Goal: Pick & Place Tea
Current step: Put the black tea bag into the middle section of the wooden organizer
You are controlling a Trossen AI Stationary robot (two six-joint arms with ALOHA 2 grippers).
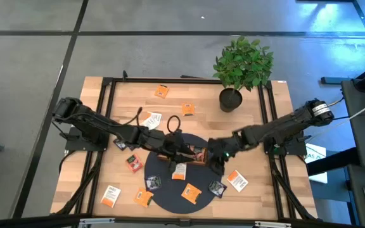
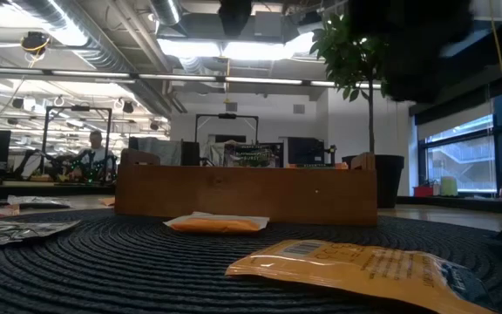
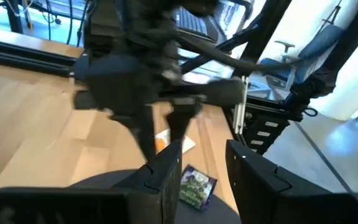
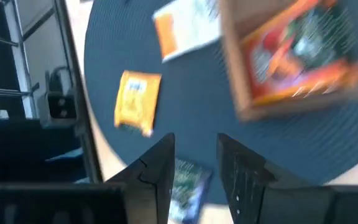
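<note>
Nearest the low camera lies an orange tea sachet (image 2: 356, 269) on the dark round mat (image 1: 170, 190), with the wooden tray (image 2: 247, 194) behind it. Both grippers hover over that mat: the left gripper (image 3: 199, 177), fingers apart and empty, above the tray's middle; the right gripper (image 4: 194, 165), fingers apart with nothing between them, just right of the tray. More sachets lie scattered around both, some inside the tray (image 4: 294, 56).

Orange tea sachet (image 4: 137, 100) (dark ribbed mat (image 4: 185, 124))
</note>
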